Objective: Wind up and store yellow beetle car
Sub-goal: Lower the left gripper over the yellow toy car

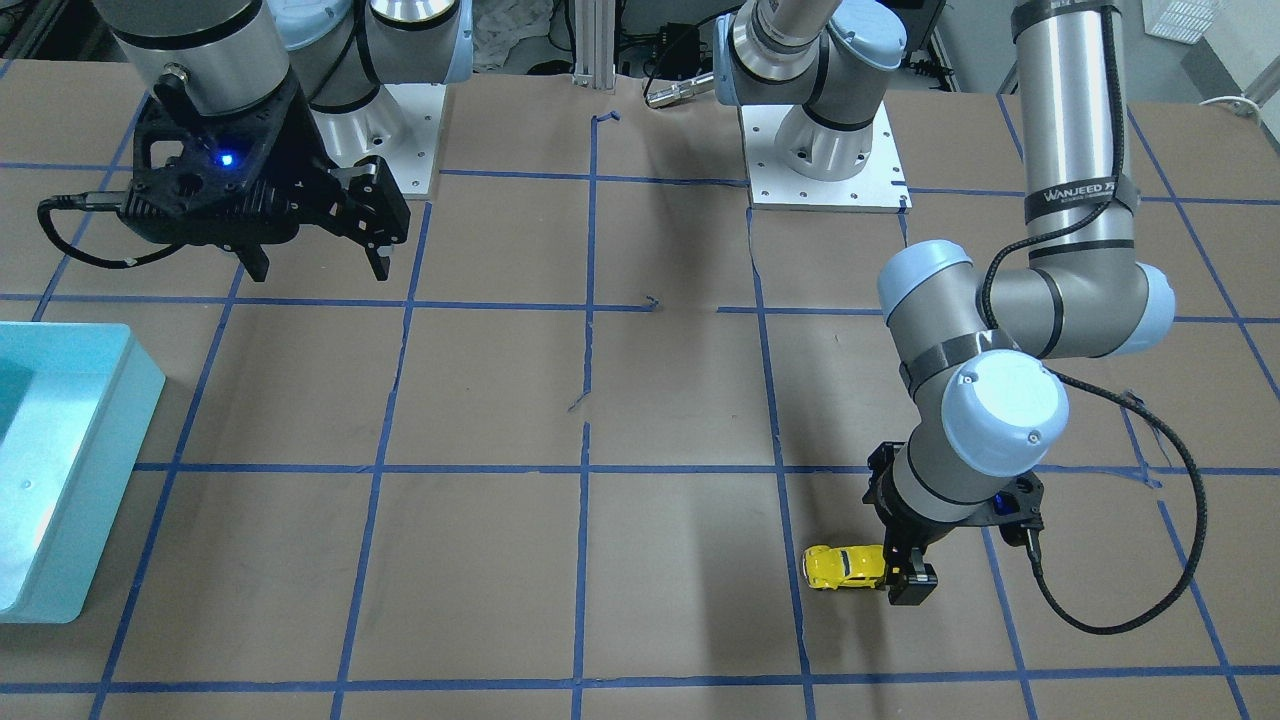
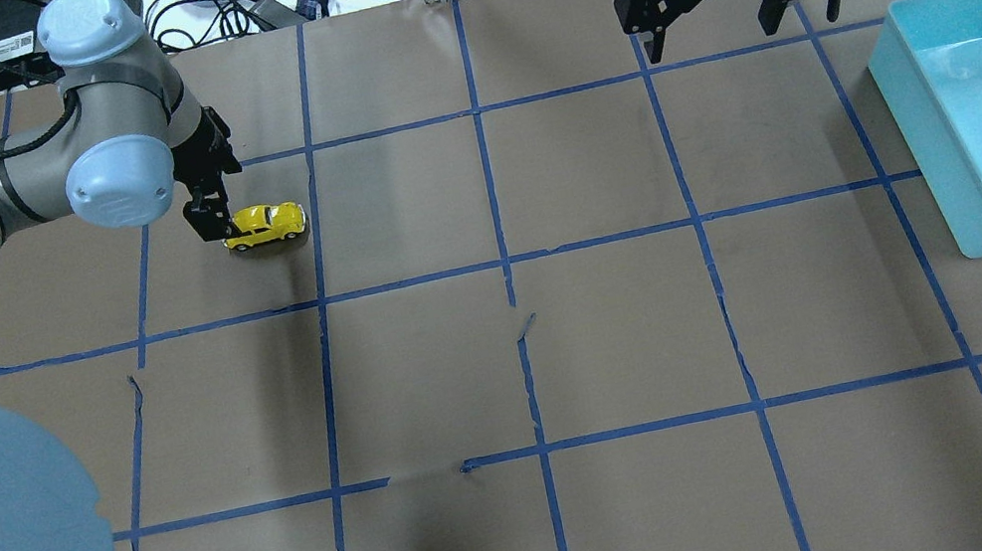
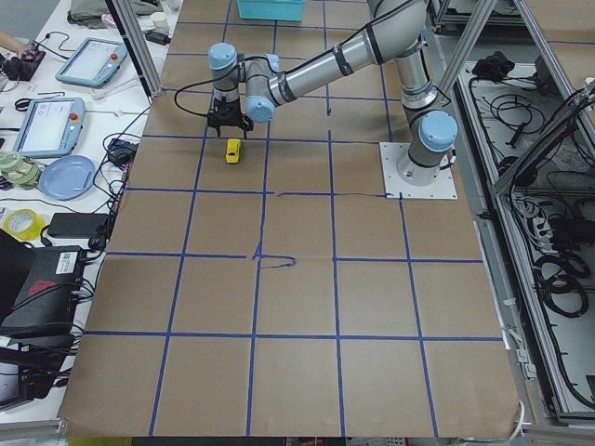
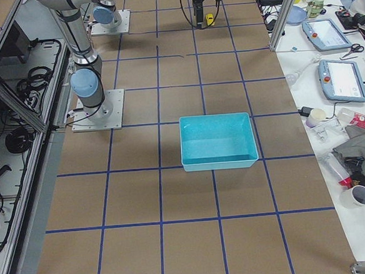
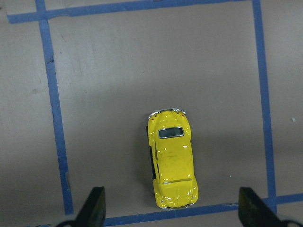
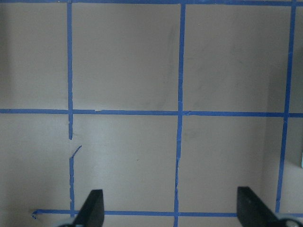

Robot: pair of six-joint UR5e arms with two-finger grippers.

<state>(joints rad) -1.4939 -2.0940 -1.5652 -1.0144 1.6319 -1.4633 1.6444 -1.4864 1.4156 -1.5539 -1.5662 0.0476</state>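
**One yellow car, framed by the left tool's spread fingers**

There is one yellow beetle car (image 5: 173, 161), one teal bin (image 2: 922, 139) and two arms, all over a brown-papered desk (image 2: 624, 343) gridded with blue tape (image 2: 495, 214).

The car stands on its wheels on the desk, directly under the left tool (image 5: 173, 208). In the left wrist view it lies lengthwise along the tool's midline. Its near end is level with the fingertips and the rest of it lies ahead of them. The fingers (image 5: 94, 208) are spread wide, one on each side, and neither touches the car. A tape line crosses just at the car's near end.

The left arm is stretched far out from its base, with its wrist bent so the tool points straight down.

The right tool (image 1: 320, 265) hangs high above the taped desk, well apart from the car. Its fingers are also spread and hold nothing. The bin sits on the desk to that tool's outer side, away from the left tool.
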